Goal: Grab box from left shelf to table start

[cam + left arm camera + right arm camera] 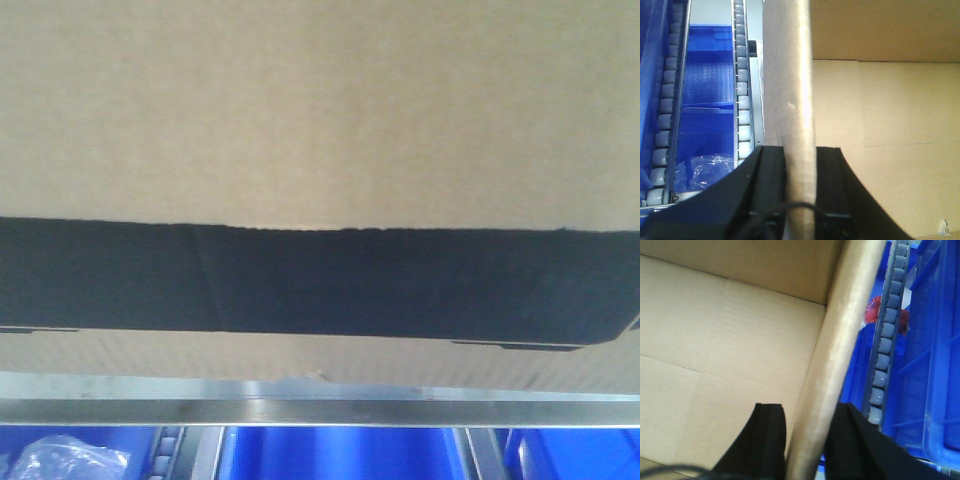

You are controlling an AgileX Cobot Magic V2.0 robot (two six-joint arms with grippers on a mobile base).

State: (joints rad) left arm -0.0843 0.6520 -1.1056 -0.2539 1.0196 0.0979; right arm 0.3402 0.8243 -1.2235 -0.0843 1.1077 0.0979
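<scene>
The left tool (801, 152) and right tool (809, 410) are each clamped on a side wall of the box (320, 110).

broad matte black fingers (771, 175); a thin black cable (792, 204).

box (320, 110) just above the left shelf (320, 410), bins (340, 455) below it (roller tracks (742, 100) between the bins)
</scene>
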